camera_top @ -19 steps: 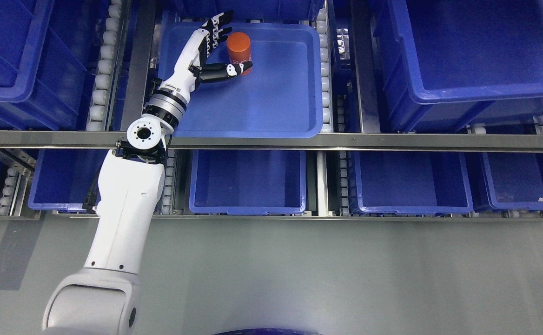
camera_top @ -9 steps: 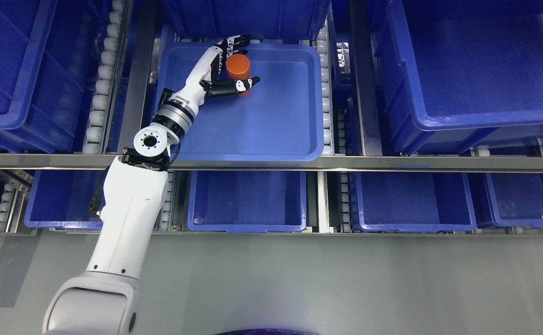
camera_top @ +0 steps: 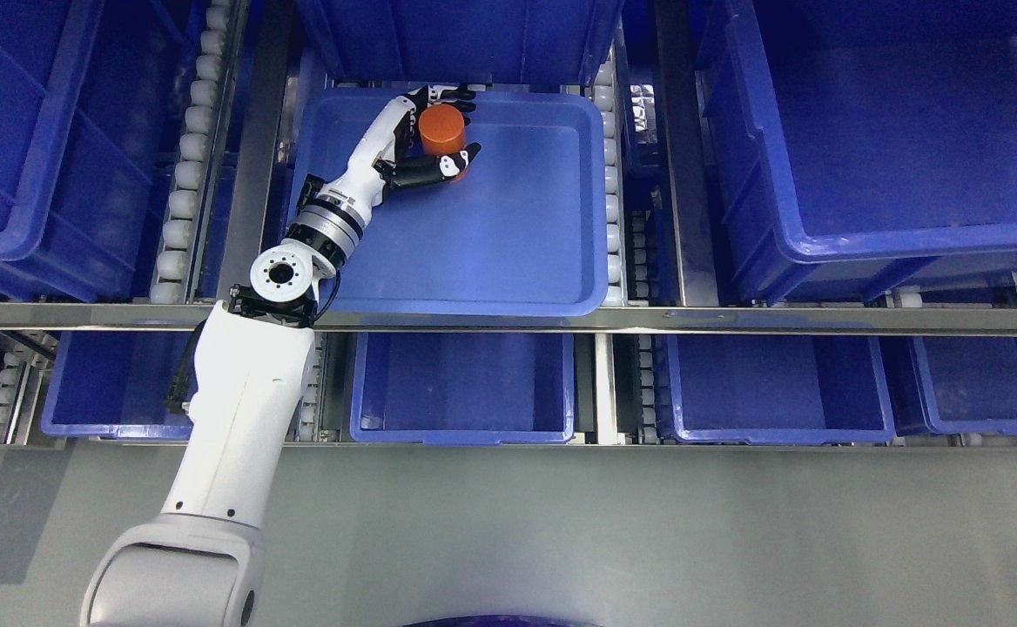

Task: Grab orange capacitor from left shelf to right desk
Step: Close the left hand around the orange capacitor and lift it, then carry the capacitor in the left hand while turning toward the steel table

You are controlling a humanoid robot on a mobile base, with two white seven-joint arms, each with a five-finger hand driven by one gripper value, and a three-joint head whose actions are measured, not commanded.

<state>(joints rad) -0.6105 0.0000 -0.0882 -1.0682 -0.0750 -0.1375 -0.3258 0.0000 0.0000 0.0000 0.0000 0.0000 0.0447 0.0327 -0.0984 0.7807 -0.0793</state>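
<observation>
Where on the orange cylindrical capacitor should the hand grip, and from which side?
Around its curved side wall, from the left. The orange cylindrical capacitor stands upright in the shallow blue tray, and the left hand already brackets it: fingers behind, thumb in front.

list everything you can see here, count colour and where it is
orange capacitor: one, orange, upright at the back centre of the shallow tray
shallow tray: one, blue, upper shelf, centre
deep bins, upper shelf: at least three, blue; left, back centre, right
bins, lower shelf: five showing, blue, in a row under the rail; centre one
shelf rail: one, grey metal, across the picture
rollers: several rows, white, between bins
floor: grey, foreground
left hand: one, black and white, fingers and thumb wrapped around the capacitor
left arm: one, white, from lower left
</observation>
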